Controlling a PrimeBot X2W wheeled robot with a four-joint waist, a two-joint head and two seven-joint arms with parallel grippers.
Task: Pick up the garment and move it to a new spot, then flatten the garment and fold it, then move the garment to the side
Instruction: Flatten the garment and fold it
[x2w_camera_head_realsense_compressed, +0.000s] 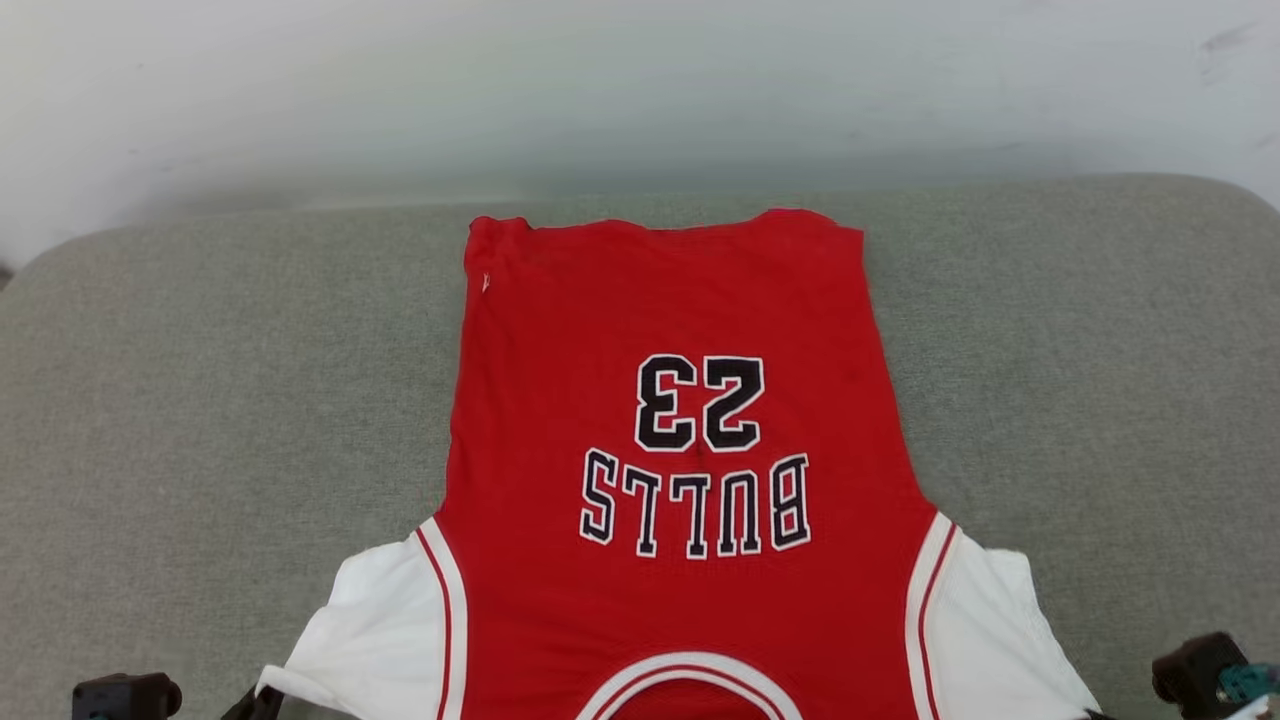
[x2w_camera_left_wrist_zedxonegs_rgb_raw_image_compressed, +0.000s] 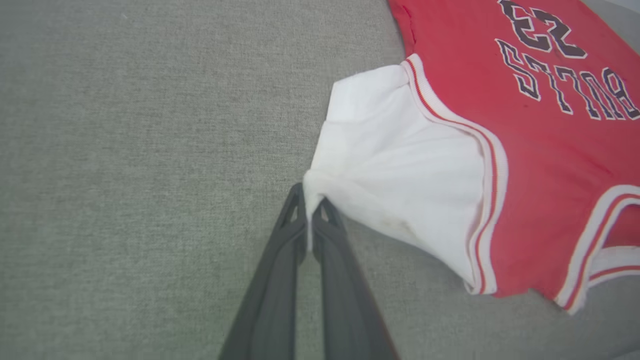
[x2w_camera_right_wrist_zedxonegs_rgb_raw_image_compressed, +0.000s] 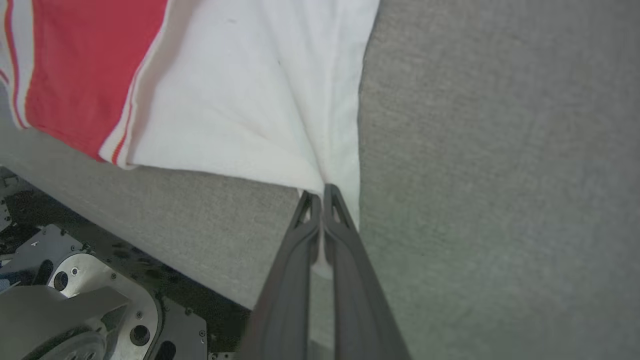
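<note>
At far left, the left hand (x2w_camera_left_wrist_zedxonegs_rgb_raw_image_compressed: 311, 200) is closed on the outer corner of the white sleeve (x2w_camera_left_wrist_zedxonegs_rgb_raw_image_compressed: 390, 150), with a thin fold of cloth pinched between its two dark fingers. We see this grip in the left wrist view; the head view shows no more than dark parts of that arm at its lower left corner.

In the centre, the garment (x2w_camera_head_realsense_compressed: 560, 330) lies spread flat on the grey fabric-covered table (x2w_camera_head_realsense_compressed: 200, 400). Its collar is at the near edge and its hem is toward the pale wall (x2w_camera_head_realsense_compressed: 600, 80). The head view gives us most of the red body and the "BULLS 23" print (x2w_camera_head_realsense_compressed: 700, 455), face up and upside down to the camera.

At right, the right hand (x2w_camera_right_wrist_zedxonegs_rgb_raw_image_compressed: 320, 192) is likewise clamped on the corner of the other white sleeve (x2w_camera_right_wrist_zedxonegs_rgb_raw_image_compressed: 250, 100), and creases fan out from the pinch. The right wrist view adds the table's near edge and, below it, the robot's metal base (x2w_camera_right_wrist_zedxonegs_rgb_raw_image_compressed: 75, 290).
</note>
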